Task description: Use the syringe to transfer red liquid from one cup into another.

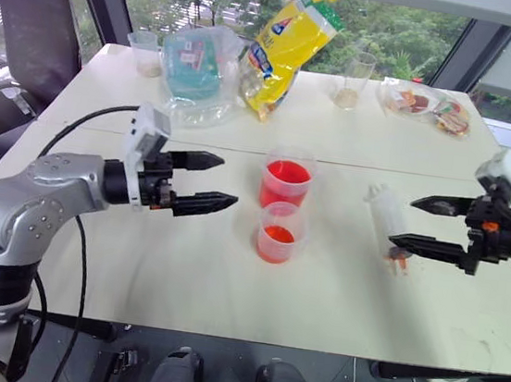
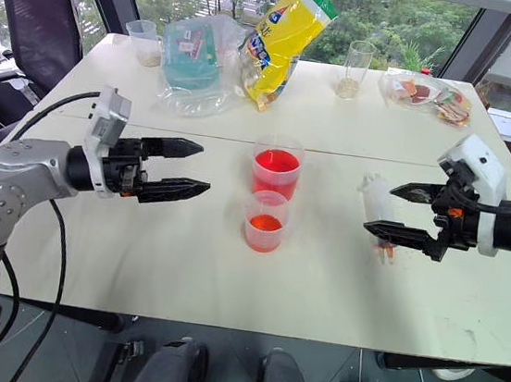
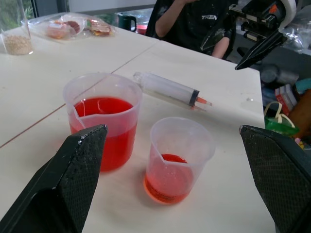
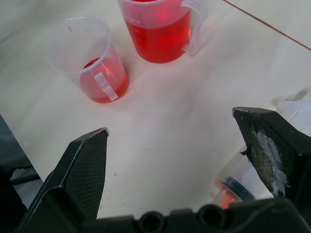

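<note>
The bigger clear cup point(image 1: 286, 184) stands mid-table, about three-quarters full of red liquid point(image 3: 103, 108). Just in front of it, the smaller cup point(image 1: 278, 233) holds a shallow red layer. To the right of the cups the syringe point(image 1: 387, 226) lies on its side, its orange tip toward the table's front edge. My right gripper point(image 1: 401, 220) hovers open at the syringe, its fingers still higher than it, gripping nothing. My left gripper point(image 1: 230, 181) is open and level, left of the cups and pointing at them, empty.
Along the table's far side stand a yellow snack bag point(image 1: 287, 46), a plastic bag with a teal box point(image 1: 196, 67), a tall glass with beige bits point(image 1: 353, 80), a small cup point(image 1: 145, 52) and snack packets point(image 1: 429, 108). A person point(image 3: 194, 24) sits beyond the table.
</note>
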Controlling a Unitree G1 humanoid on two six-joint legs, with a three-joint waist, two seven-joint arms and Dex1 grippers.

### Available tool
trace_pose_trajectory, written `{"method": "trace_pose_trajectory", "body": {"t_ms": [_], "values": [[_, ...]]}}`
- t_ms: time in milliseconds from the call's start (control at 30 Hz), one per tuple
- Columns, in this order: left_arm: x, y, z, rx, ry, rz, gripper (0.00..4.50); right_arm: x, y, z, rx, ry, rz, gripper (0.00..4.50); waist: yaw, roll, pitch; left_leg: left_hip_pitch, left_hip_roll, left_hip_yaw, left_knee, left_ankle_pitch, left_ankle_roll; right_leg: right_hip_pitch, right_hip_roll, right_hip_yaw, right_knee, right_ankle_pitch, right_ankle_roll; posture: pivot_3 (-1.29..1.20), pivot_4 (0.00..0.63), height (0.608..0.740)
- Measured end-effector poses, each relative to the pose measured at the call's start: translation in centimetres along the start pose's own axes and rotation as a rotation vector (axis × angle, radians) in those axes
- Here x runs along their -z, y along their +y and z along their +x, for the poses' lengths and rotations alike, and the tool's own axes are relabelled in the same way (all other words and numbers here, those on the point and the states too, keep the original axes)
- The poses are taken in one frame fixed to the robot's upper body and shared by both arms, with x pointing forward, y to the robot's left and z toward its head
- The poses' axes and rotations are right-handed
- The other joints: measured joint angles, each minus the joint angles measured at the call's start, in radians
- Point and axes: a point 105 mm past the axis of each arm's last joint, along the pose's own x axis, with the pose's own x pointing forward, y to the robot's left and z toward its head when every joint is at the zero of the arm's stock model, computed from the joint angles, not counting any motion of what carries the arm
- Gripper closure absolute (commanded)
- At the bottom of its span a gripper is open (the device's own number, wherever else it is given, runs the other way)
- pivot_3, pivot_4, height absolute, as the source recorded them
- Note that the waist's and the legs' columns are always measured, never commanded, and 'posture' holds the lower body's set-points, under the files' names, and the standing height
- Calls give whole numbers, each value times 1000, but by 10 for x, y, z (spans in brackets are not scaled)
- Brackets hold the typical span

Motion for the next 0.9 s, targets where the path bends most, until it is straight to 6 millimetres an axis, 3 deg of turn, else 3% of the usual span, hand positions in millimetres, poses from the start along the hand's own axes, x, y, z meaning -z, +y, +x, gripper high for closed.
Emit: {"method": "trace_pose_trajectory", "body": {"t_ms": [900], "values": [[-2, 2, -3, -9, -9, 5, 0, -11, -13, 1, 59, -24, -12, 17, -1, 0, 0, 0, 0, 0, 0, 0, 0, 0, 0, 0, 0, 0, 0, 0, 150, 740]]}}
